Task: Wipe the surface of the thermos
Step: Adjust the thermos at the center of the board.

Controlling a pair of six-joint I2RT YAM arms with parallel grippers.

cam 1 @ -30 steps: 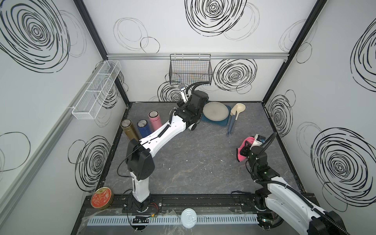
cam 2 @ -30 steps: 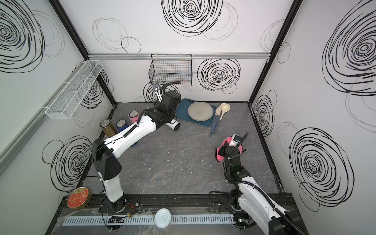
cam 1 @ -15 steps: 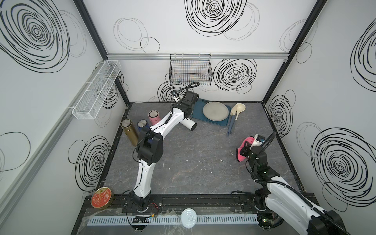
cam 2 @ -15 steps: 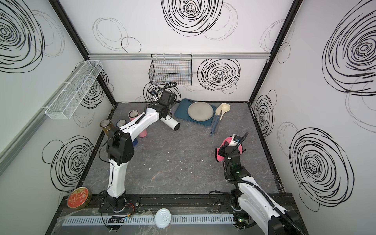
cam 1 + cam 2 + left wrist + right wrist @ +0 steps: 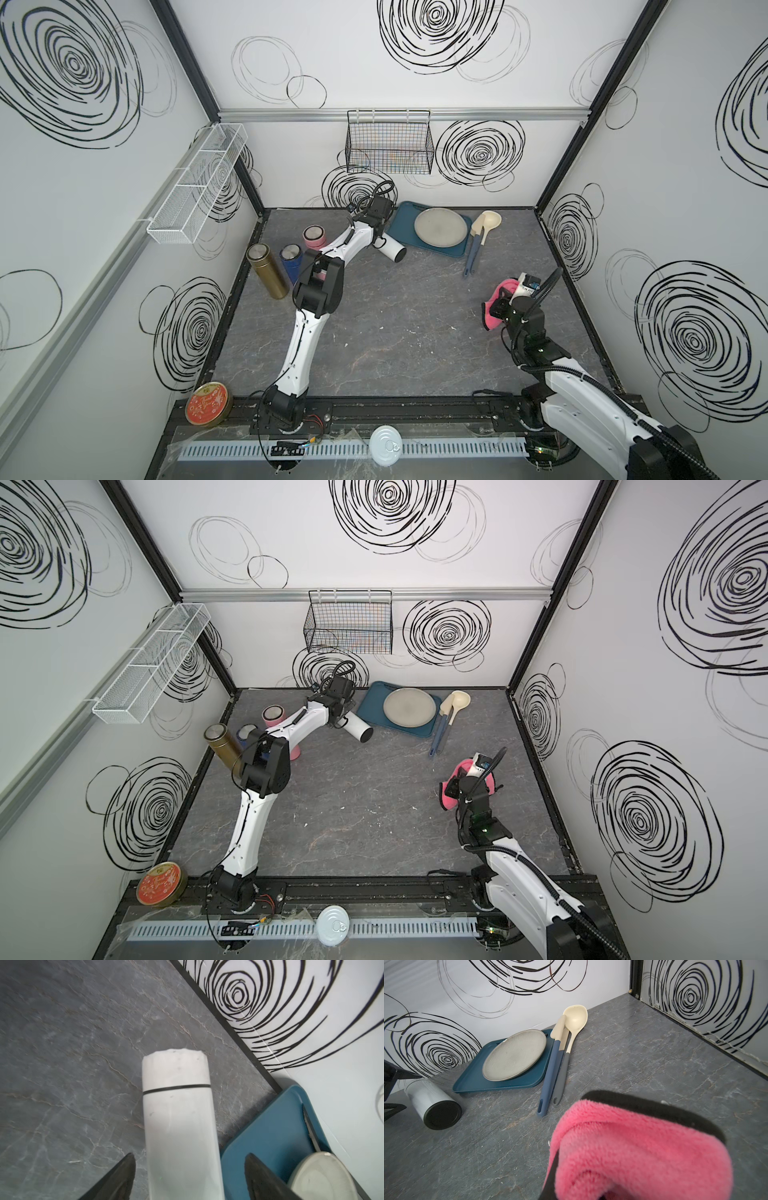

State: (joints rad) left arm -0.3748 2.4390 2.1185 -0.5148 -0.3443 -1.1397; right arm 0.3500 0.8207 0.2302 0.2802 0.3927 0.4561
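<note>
Left end effector [image 5: 190,1155]: jaws apart, straddling the white cylindrical thermos [image 5: 178,1126] mid-body. Its two black fingers [image 5: 119,1180] sit either side with a visible gap between each finger and the thermos wall, so there is no contact and nothing is clamped. In both top views the thermos [image 5: 392,250] lies on its side on the grey marble-pattern desk [image 5: 395,332] near the back wall, with its black flat end facing the desk's middle. In the left wrist view the white cap end with the black seam ring points away from the camera. The thermos sits just beside the left edge of the dark blue rectangular tray [image 5: 270,1147]; can't tell if they touch. The grey round plate [image 5: 440,226] is on that tray. Right end effector [image 5: 500,303]: jaws together, clamped on the pink fluffy cloth with black trim [image 5: 633,1147]. Its fingers are hidden by the fabric in the right wrist view. It holds the cloth near the desk's right edge, well apart from the thermos, so the cloth is not touching the thermos surface.
</note>
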